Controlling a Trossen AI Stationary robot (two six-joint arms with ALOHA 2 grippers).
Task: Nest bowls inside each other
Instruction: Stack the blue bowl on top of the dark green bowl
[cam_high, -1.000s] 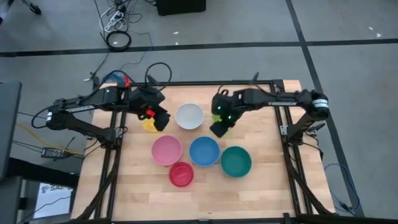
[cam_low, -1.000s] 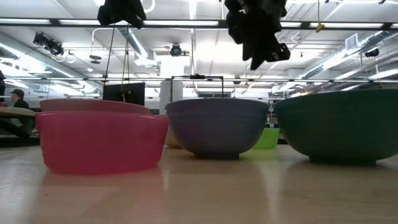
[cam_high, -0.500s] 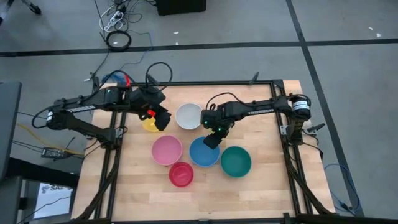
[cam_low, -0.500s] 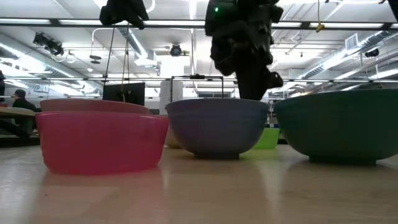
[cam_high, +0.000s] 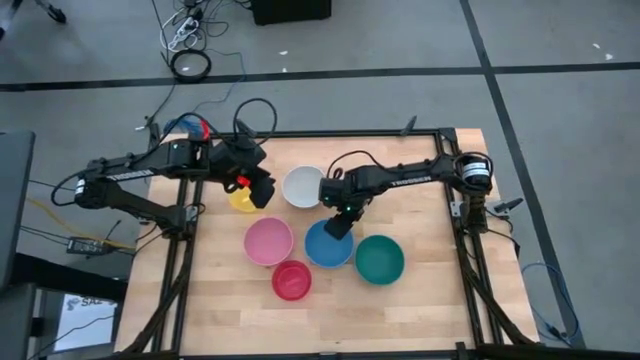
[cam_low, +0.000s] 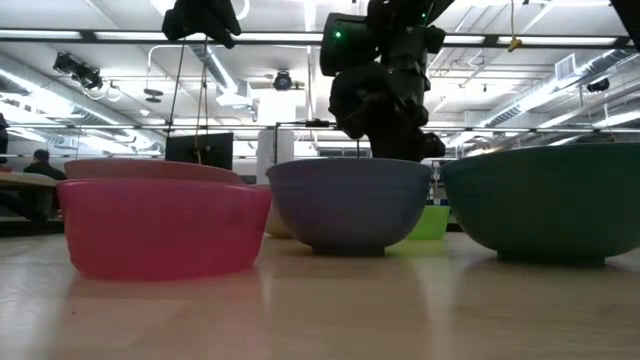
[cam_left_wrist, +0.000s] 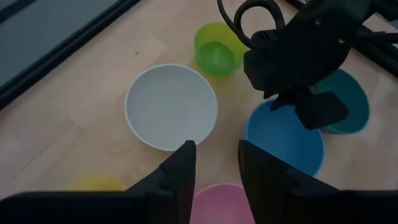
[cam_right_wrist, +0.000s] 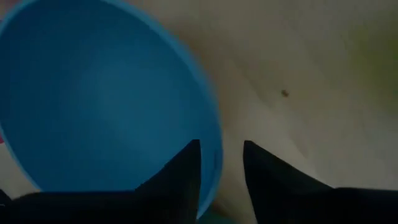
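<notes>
Six bowls stand upright on the wooden table (cam_high: 420, 300): yellow (cam_high: 238, 204), white (cam_high: 304, 187), pink (cam_high: 268, 241), blue (cam_high: 322, 248), teal (cam_high: 379, 259) and red (cam_high: 291, 280). A lime green bowl (cam_left_wrist: 216, 51) stands past the white one. My right gripper (cam_high: 338, 224) is low over the blue bowl's far rim, open, one finger (cam_right_wrist: 186, 177) inside the bowl and the other (cam_right_wrist: 267, 183) outside. My left gripper (cam_high: 258, 192) hangs open and empty above the yellow bowl. My right gripper comes from above, pointing steeply down, with the blue bowl's far rim (cam_right_wrist: 215, 149) in the gap between its two fingers. Whether either finger touches the rim, I cannot tell. The bowl sits flat on the table.
Black frame rails (cam_high: 455, 215) run along the table's left and right sides. Bare wood lies near the front edge (cam_high: 330, 325). The pink, blue, teal and red bowls stand close together.
My right gripper has come down and toward the table's near-left, from beside the white bowl to the blue bowl's far rim. The bowls have not moved.
</notes>
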